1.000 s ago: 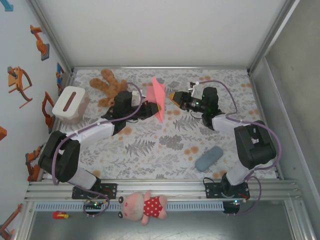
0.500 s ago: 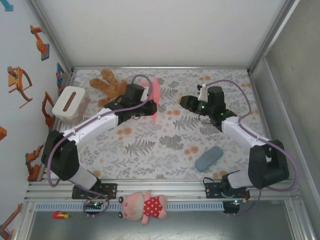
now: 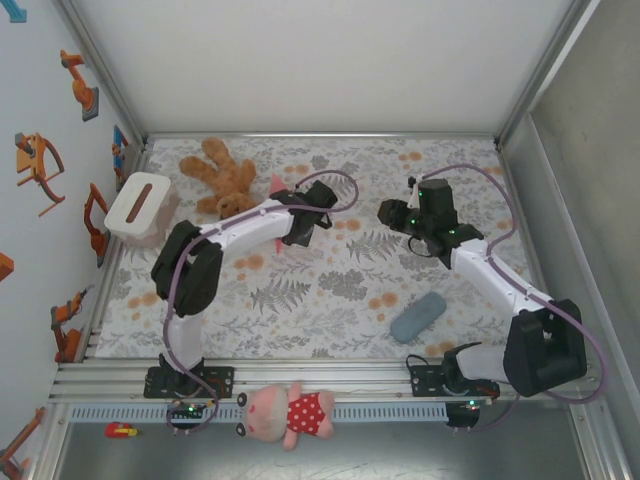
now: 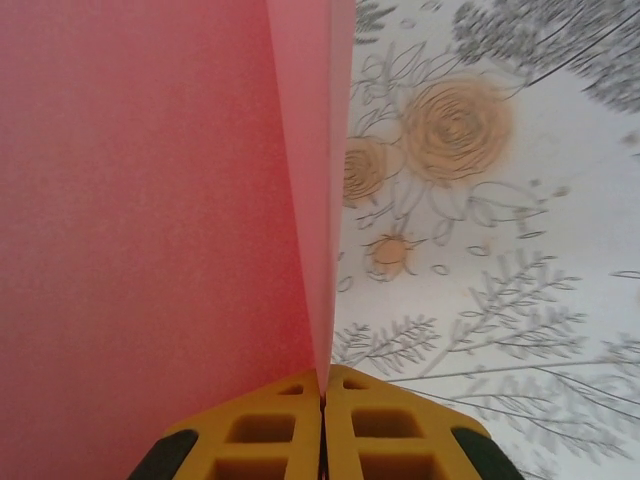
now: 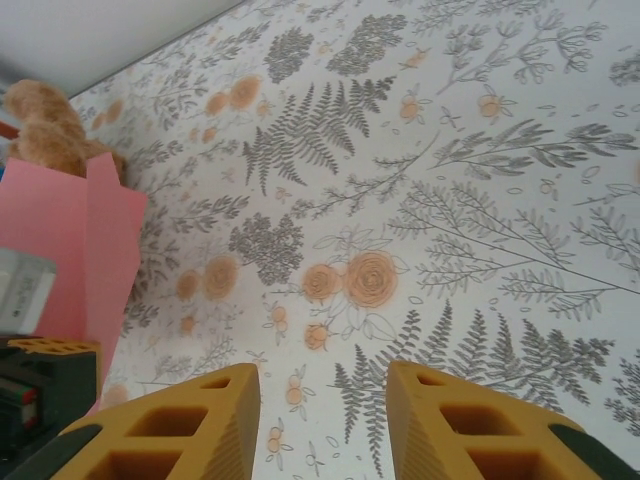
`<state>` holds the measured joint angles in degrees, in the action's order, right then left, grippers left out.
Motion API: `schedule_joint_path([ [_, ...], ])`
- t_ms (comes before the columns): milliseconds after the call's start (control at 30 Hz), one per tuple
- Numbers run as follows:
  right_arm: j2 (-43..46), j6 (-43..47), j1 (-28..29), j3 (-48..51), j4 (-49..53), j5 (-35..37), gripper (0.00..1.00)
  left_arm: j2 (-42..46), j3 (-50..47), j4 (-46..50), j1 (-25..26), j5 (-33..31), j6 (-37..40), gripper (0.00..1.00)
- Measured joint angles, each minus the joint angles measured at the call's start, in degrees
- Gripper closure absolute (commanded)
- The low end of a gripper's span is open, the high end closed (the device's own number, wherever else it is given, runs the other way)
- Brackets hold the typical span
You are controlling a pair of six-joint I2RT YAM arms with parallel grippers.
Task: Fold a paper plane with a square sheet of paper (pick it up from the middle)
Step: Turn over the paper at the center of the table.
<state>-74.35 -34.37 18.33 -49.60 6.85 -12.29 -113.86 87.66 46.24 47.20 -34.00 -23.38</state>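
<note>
**Left gripper clamps the pink paper, right gripper open**

The left gripper [image 4: 322,405] has its yellow fingers pressed together on an edge of the pink sheet of paper [image 4: 150,200]. The paper stands upright in two folded layers over the flowered tablecloth [image 4: 520,250]. From the right wrist, the paper shows at the left, near the brown teddy bear [image 5: 40,125]. The right gripper [image 5: 322,420] has its fingers apart with nothing between them, away from the paper. A grey-blue pouch [image 3: 418,316] lies on the cloth near the right arm.
</note>
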Motion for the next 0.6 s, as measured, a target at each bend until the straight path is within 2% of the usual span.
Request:
schedule_joint_path([
  [267, 1.57, -0.28, 0.00, 1.36, 0.39, 4.13, 0.63, -9.99, 5.22, 6.01, 3.23, -10.49, -0.57, 0.91],
  [433, 3.58, -0.52, -0.15, 1.92, 0.74, 6.47, 0.63, -13.55, 6.38, 7.39, 3.56, -12.26, -1.70, 0.86],
  [600, 3.91, -0.76, -0.33, 1.92, 1.16, 7.48, 0.63, -14.69, 6.75, 7.32, 4.22, -11.32, -2.64, 0.80],
])
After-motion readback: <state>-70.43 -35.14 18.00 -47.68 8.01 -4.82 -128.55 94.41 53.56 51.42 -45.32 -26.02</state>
